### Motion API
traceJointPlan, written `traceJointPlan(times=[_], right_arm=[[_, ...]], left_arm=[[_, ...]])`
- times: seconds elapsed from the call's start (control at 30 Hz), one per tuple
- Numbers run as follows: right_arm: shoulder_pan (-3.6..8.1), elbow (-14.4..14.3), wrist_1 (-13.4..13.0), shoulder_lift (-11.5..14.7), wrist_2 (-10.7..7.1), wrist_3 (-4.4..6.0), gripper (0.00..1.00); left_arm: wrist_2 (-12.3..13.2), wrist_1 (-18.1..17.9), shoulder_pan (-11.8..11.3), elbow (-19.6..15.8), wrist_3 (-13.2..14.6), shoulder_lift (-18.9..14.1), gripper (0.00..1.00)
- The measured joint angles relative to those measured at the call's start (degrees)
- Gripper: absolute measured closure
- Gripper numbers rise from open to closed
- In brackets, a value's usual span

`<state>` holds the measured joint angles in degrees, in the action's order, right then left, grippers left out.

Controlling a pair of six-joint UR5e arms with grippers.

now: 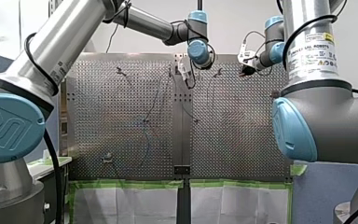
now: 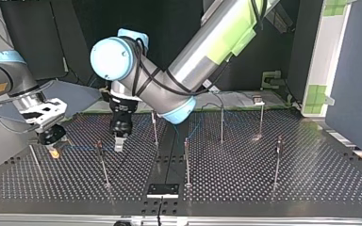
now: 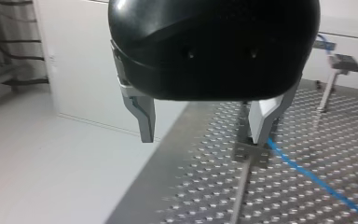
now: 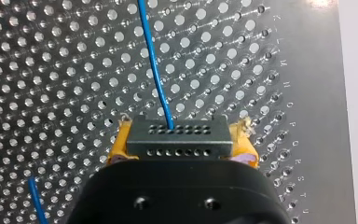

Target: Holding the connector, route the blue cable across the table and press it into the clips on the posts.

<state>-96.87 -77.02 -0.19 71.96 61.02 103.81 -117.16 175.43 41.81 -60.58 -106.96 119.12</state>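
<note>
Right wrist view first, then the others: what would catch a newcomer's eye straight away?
The dark connector, clamped by my right gripper between yellow pads, with the blue cable running from it over the perforated table. In the left wrist view my left gripper hangs open and empty at the table's edge. In the top view thin posts stand across the table.

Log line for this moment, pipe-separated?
right tool: shut on connector | left tool: open, empty | blue cable: runs from connector over perforated table
</note>
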Motion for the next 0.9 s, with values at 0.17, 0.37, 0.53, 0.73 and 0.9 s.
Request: traceJointPlan(times=[0.17,0.37,0.53,0.73,0.9], right_arm=[[-0.03,0.0,0.0,0.0,-0.02,-0.08,1.00],[-0.05,0.0,0.0,0.0,-0.02,-0.16,1.00],[-0.30,0.0,0.1,0.0,-0.02,-0.17,1.00],[-0.53,0.0,0.1,0.0,-0.02,-0.24,1.00],[-0.66,0.0,0.1,0.0,-0.02,-0.35,1.00]], left_arm=[[-0.7,-2.3,0.0,-2.4,-0.3,-2.4,0.00],[-1.4,-5.3,1.8,-5.3,-1.8,-5.3,0.00],[-3.2,-7.6,4.1,-7.6,-4.0,-7.6,0.00],[-6.3,-10.8,7.2,-10.8,-7.1,-10.8,0.00],[-9.0,-13.7,10.1,-13.7,-10.0,-13.7,0.00]])
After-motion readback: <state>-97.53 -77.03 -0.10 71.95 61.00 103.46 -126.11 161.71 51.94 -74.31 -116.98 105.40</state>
